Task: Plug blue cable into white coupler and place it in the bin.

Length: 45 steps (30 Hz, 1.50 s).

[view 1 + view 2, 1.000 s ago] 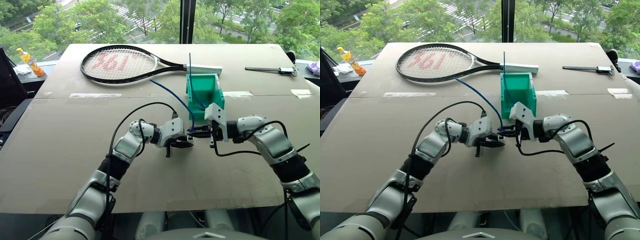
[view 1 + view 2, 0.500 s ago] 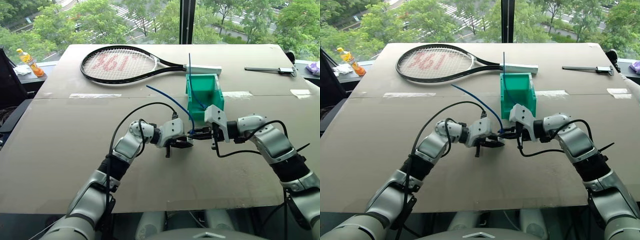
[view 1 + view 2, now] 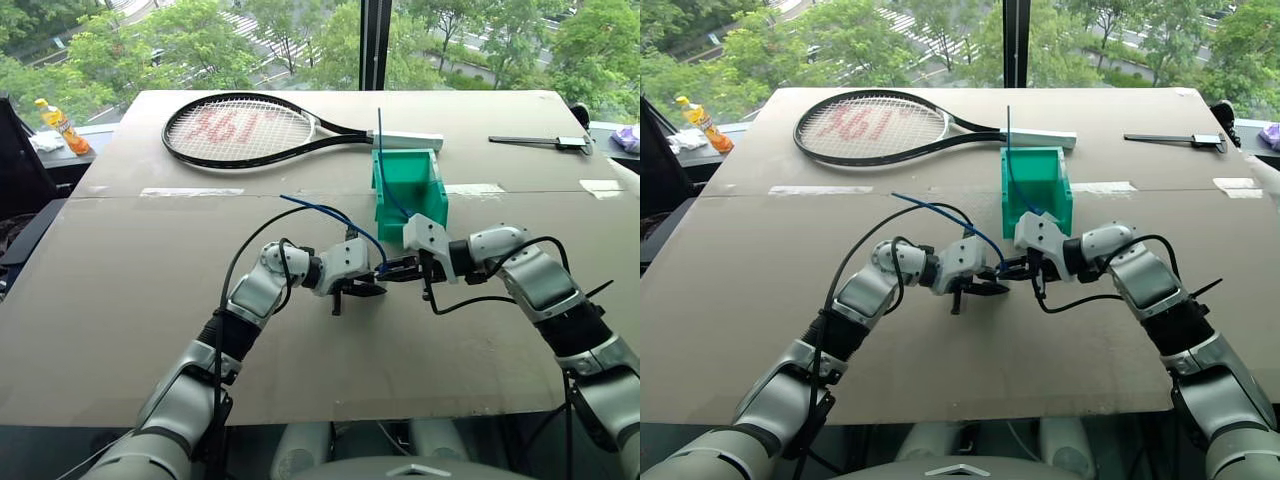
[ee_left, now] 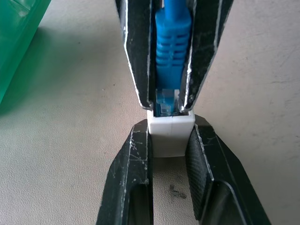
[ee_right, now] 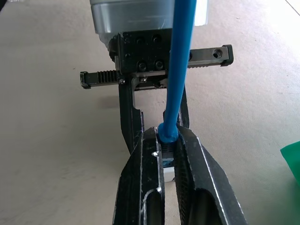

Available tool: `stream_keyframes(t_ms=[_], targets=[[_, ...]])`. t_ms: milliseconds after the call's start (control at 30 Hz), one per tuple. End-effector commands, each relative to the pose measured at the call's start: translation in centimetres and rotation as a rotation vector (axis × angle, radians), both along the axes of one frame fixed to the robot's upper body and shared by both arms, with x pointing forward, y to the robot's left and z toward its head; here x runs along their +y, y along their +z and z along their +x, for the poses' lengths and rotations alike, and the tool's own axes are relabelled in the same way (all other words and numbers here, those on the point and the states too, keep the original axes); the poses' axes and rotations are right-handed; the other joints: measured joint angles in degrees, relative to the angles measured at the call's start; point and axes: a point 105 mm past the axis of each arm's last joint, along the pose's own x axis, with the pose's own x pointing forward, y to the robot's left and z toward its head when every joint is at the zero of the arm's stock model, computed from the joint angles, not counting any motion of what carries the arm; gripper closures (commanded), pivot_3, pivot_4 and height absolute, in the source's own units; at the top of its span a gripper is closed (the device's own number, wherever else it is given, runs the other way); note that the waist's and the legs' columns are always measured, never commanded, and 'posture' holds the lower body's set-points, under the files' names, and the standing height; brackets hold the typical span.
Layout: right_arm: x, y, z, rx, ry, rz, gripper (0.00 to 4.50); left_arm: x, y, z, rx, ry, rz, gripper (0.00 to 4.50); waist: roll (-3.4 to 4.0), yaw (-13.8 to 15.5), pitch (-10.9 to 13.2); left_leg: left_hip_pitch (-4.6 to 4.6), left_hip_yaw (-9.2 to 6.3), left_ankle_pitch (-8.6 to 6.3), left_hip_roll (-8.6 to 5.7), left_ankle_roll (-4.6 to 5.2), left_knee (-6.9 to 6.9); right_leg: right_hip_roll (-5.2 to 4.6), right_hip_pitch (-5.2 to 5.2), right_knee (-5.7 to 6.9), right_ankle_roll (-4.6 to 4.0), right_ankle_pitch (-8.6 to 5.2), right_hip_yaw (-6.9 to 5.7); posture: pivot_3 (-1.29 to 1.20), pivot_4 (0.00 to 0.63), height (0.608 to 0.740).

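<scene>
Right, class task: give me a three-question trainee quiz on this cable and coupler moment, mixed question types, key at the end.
1. True or false: the left gripper is shut on the white coupler.
2. What does the right gripper grip? A the blue cable at its plug end; B the racket; C the bin.
3. Fill in: the bin stands on the ____, behind both grippers.

Key: 1 true; 2 A; 3 table.

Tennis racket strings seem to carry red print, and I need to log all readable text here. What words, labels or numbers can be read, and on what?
Tennis racket strings: red stencilled marks, too blurred to read.
Bottle label: too small to read.
Nothing else carries readable text.
</scene>
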Motion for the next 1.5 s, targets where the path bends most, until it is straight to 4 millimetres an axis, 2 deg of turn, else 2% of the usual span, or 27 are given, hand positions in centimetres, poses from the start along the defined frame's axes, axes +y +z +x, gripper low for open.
stream_keyframes(t_ms=[33,100,200,267,300,333,400,467,500,567,600,667,767,833,867,900,967,1000,1033,1067,1200,1300,1400,1467,1500], targets=[[-1.3,-4.9,0.0,0.085,-0.065,-0.138,4.5,-0.1,-0.2,-0.1,-0.001,0.003,0.001,4.14,-0.06,-0.08,-0.14,0.1,0.0,0.0,0.01,0.0,0.0,0.01,0.08,0.0,0.0,0.0,0.0,0.0,0.15,0.74],[-1.3,-5.5,0.2,0.086,-0.086,-0.142,4.5,-0.1,-0.2,-0.2,-0.001,0.005,-0.001,4.14,-0.12,-0.24,-0.44,0.22,0.0,0.0,0.04,0.0,0.0,0.03,0.16,0.01,0.0,-0.01,0.0,0.0,0.15,0.74],[-0.8,-4.4,0.3,0.08,-0.07,-0.052,4.5,-0.1,-0.2,-0.2,-0.002,0.007,-0.003,4.14,-0.17,-0.28,-0.71,0.34,-0.01,0.0,0.08,0.0,0.0,0.07,0.23,0.04,-0.05,-0.02,0.0,0.0,0.15,0.74],[-0.5,-2.6,1.1,0.029,-0.108,0.03,3.83,0.0,-0.1,-0.2,-0.002,0.01,-0.01,4.14,-0.16,-0.28,-0.72,0.35,0.0,0.0,0.1,0.0,0.0,0.09,0.23,0.06,-0.05,-0.01,0.01,0.0,0.15,0.74],[-0.5,-1.8,1.3,-0.006,-0.114,0.055,3.65,0.0,0.0,-0.2,-0.001,0.012,-0.015,4.14,-0.13,-0.24,-0.7,0.35,-0.01,0.0,0.1,0.0,-0.01,0.09,0.23,0.07,-0.05,-0.01,0.01,0.0,0.15,0.74],[0.0,0.1,1.3,-0.05,-0.116,0.149,3.04,0.1,0.2,-0.3,0.004,0.017,-0.028,4.14,-0.12,-0.23,-0.7,0.28,-0.01,0.0,0.1,0.0,-0.01,0.09,0.16,0.07,-0.04,0.01,0.02,0.0,0.15,0.74],[0.3,2.8,0.9,-0.089,-0.117,0.279,2.58,0.1,0.7,-0.3,0.014,0.027,-0.051,4.14,-0.14,-0.14,-0.69,0.19,0.01,0.0,0.08,-0.01,-0.01,0.06,0.08,0.12,-0.05,0.02,0.04,0.0,0.15,0.74],[0.3,4.8,-0.1,-0.105,-0.099,0.36,2.58,0.3,1.2,-0.3,0.028,0.041,-0.075,4.14,-0.06,-0.12,-0.62,-0.07,0.01,0.0,0.07,-0.01,-0.02,0.02,-0.16,0.14,-0.05,0.03,0.06,0.0,0.15,0.74],[0.0,6.6,-0.9,-0.122,-0.105,0.427,2.58,0.5,1.8,-0.4,0.043,0.054,-0.1,4.14,-0.04,-0.09,-0.61,-0.2,0.02,0.01,0.06,-0.01,-0.02,0.01,-0.31,0.14,-0.05,0.03,0.07,0.0,0.15,0.74],[-1.3,9.6,-3.2,-0.145,-0.113,0.534,2.58,0.8,3.3,-0.5,0.068,0.075,-0.15,4.14,-0.03,0.0,-0.6,-0.53,-0.03,0.01,0.03,-0.02,0.01,-0.04,-0.61,0.19,-0.04,0.04,0.04,0.0,0.15,0.74],[-1.9,10.1,-3.9,-0.155,-0.132,0.547,2.58,1.0,3.8,-0.5,0.066,0.086,-0.164,4.14,-0.05,0.23,-0.59,-0.76,-0.08,0.01,0.02,-0.02,0.02,-0.06,-0.8,0.2,-0.04,0.04,0.0,0.0,0.15,0.74],[-3.2,10.1,-4.8,-0.188,-0.194,0.52,2.58,1.0,5.1,-0.3,0.087,0.129,-0.204,4.14,-0.05,0.94,-0.59,-0.9,-0.2,0.0,0.0,-0.02,0.01,-0.11,-0.85,0.14,-0.03,0.03,-0.12,0.0,0.15,0.74],[-5.3,8.9,-5.9,-0.253,-0.315,0.427,2.58,1.1,7.6,0.6,0.176,0.225,-0.275,4.14,-0.07,1.5,-0.57,-0.93,-0.27,-0.01,-0.02,-0.02,-0.04,-0.11,-0.79,-0.02,-0.02,0.02,-0.2,0.0,0.15,0.74],[-7.3,8.7,-5.6,-0.288,-0.451,0.426,2.58,0.6,9.6,1.3,0.237,0.269,-0.311,4.14,-0.1,1.52,-0.49,-0.91,-0.28,-0.01,-0.07,-0.01,0.0,-0.1,-0.72,-0.02,0.0,0.0,-0.22,0.0,0.15,0.74],[-8.4,8.1,-5.9,-0.298,-0.5,0.396,2.15,0.2,10.6,1.8,0.293,0.283,-0.315,4.14,-0.13,1.46,-0.46,-0.9,-0.27,0.0,-0.1,0.0,0.03,-0.08,-0.69,-0.03,0.02,0.0,-0.21,0.0,0.15,0.74],[-8.9,7.6,-6.2,-0.304,-0.527,0.371,2.03,-0.1,11.4,2.0,0.335,0.291,-0.314,4.14,-0.17,1.53,-0.42,-0.9,-0.28,0.0,-0.1,0.0,0.09,-0.06,-0.68,-0.03,0.02,0.0,-0.22,0.0,0.15,0.74],[-9.9,6.7,-7.1,-0.295,-0.588,0.362,1.26,-1.3,13.7,3.5,0.402,0.34,-0.366,4.14,-0.22,1.73,-0.39,-0.84,-0.38,0.0,-0.13,0.0,0.26,-0.02,-0.49,0.0,0.25,-0.11,-0.28,0.0,0.15,0.74],[-10.4,6.5,-7.3,-0.303,-0.62,0.361,0.62,-1.8,14.5,4.3,0.426,0.367,-0.382,4.14,-0.23,1.39,-0.39,-0.82,-0.47,0.0,-0.15,0.01,0.33,0.0,-0.4,-0.01,0.28,-0.13,-0.34,0.0,0.15,0.74],[-10.7,6.2,-7.7,-0.296,-0.646,0.36,0.26,-2.5,14.9,5.0,0.45,0.396,-0.377,4.14,-0.21,1.3,-0.4,-0.75,-0.41,0.0,-0.15,0.01,0.35,0.02,-0.37,-0.03,0.35,-0.14,-0.3,0.0,0.15,0.74],[-11.0,6.0,-7.9,-0.3,-0.665,0.353,0.07,-2.9,15.0,5.7,0.471,0.427,-0.361,4.14,-0.21,1.12,-0.4,-0.73,-0.39,0.0,-0.16,0.01,0.35,0.01,-0.35,-0.01,0.37,-0.13,-0.26,0.0,0.15,0.74],[-12.4,6.1,-8.2,-0.381,-0.784,0.338,0.07,-5.2,15.3,8.4,0.512,0.543,-0.342,4.14,-0.19,-0.13,-0.37,-0.59,-0.29,0.0,-0.26,0.0,0.27,0.08,-0.34,0.01,0.38,-0.12,-0.11,0.0,0.15,0.74],[-13.5,6.4,-8.3,-0.432,-0.883,0.353,0.07,-7.2,14.8,10.1,0.519,0.632,-0.343,4.14,-0.36,0.57,-0.27,-0.65,-0.38,0.01,-0.28,0.0,0.22,0.08,-0.38,0.02,0.37,-0.11,-0.19,0.0,0.15,0.74],[-13.5,6.4,-8.5,-0.443,-0.91,0.364,0.07,-7.9,14.5,11.0,0.486,0.68,-0.351,4.14,-0.35,1.17,-0.25,-0.72,-0.34,0.0,-0.39,0.0,0.21,0.02,-0.44,-0.02,0.36,-0.11,-0.16,0.0,0.15,0.74],[-13.4,6.3,-8.6,-0.439,-0.917,0.37,0.0,-8.7,14.6,10.8,0.477,0.63,-0.351,3.11,-0.34,1.14,-0.24,-0.72,-0.26,0.0,-0.39,0.0,0.21,-0.01,-0.46,-0.05,0.3,-0.07,-0.06,0.0,0.15,0.74],[-13.1,6.2,-8.7,-0.436,-0.915,0.368,0.0,-8.5,14.4,11.0,0.464,0.656,-0.343,2.77,-0.34,1.15,-0.24,-0.72,-0.24,0.0,-0.41,0.0,0.18,-0.01,-0.47,-0.05,0.28,-0.07,-0.05,0.0,0.15,0.74]])
